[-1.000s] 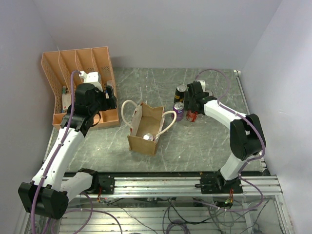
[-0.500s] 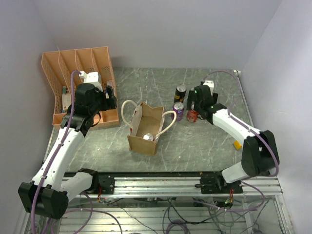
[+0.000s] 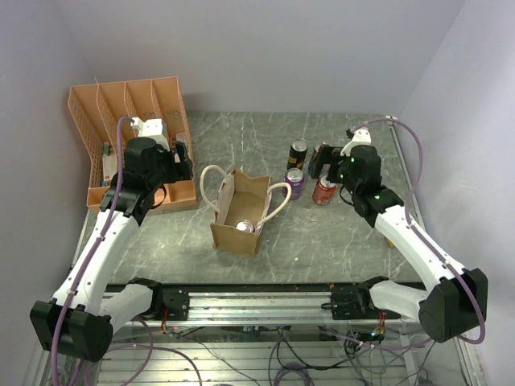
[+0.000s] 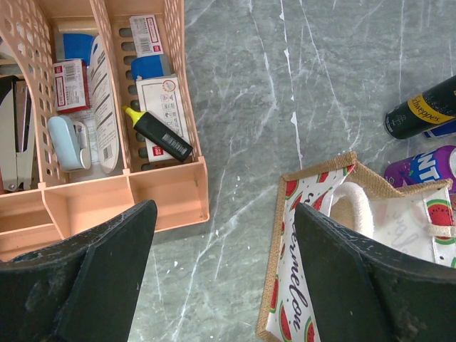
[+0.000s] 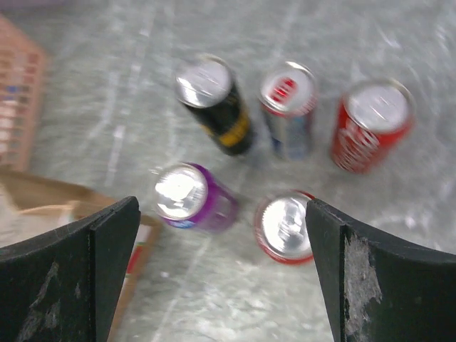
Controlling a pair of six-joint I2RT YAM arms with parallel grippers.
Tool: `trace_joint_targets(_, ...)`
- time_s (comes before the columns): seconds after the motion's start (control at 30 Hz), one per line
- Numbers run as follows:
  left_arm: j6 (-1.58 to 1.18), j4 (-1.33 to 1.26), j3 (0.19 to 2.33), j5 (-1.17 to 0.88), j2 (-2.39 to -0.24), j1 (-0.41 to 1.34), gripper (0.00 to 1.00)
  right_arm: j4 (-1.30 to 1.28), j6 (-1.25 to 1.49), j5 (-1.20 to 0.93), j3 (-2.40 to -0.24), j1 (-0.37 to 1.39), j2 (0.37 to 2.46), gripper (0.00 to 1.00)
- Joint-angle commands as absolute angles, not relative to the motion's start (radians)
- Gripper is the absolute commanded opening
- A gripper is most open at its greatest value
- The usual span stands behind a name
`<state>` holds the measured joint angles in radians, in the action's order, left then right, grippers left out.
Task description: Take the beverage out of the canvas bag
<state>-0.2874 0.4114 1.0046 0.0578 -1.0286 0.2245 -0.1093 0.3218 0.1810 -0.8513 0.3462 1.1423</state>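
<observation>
- The right gripper [image 5: 221, 203] has its jaws wide apart with nothing between them. It hangs over a cluster of five loose cans to the right of the canvas bag [image 3: 233, 237].
- The left gripper [image 4: 224, 211] is also spread and empty. It sits to the left of the bag and farther back, between the bag and the orange file rack [image 4: 178, 189].
- The beverage can [image 3: 245, 226] stands inside the bag, low against its near right corner. Only its silver top shows, so its long axis is judged to be vertical and a grasp would have to come straight down through the mouth.
- From the right gripper the can lies to the left and nearer the arm bases. From the left gripper it lies to the right and nearer the bases. Neither arm is plainly closer.
- The two rope handles [image 3: 211, 183] loop out to the left and right of the bag, so the mouth looks unobstructed.
- Readable writing:
  - The bag's lining [image 4: 288, 285] carries "ermelon" among printed watermelon slices.
  - The black can [image 4: 420, 110] just right of the bag reads "Schweppes", partly cut off.
  - The purple can [image 4: 427, 167] near the bag's right side shows the letters "NT".
  - The red can [image 5: 370, 125] has white script too blurred to read.
  - The packets in the rack have labels too small to read.
</observation>
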Motion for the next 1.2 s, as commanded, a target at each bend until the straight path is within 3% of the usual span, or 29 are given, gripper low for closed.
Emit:
trace_joint_targets(0.0, -0.288, 0.384, 1.010, 0.037, -1.008, 0.229, 0.89, -0.059, 0.287, -0.145, -0.951, 0.368, 1.148, 1.00)
trace_joint_targets(0.13, -0.288, 0.386, 1.010, 0.035, -1.008, 0.229, 0.89, -0.116, 0.233, -0.297, -1.086, 0.507, 1.219, 1.00)
trace_joint_targets(0.27, -0.289, 0.385, 1.010, 0.042, -1.003, 0.230, 0.89, -0.253, 0.141, -0.202, -1.219, 0.708, 1.297, 1.00)
trace_joint_targets(0.47, -0.289, 0.389, 1.010, 0.051, -1.000, 0.232, 0.89, -0.531, 0.096, -0.091, -1.415, 0.861, 1.513, 1.00)
trace_joint_targets(1.17, -0.287, 0.387, 1.010, 0.050, -1.004, 0.232, 0.89, -0.714, 0.021, -0.038, -1.444, 1.038, 1.776, 1.00)
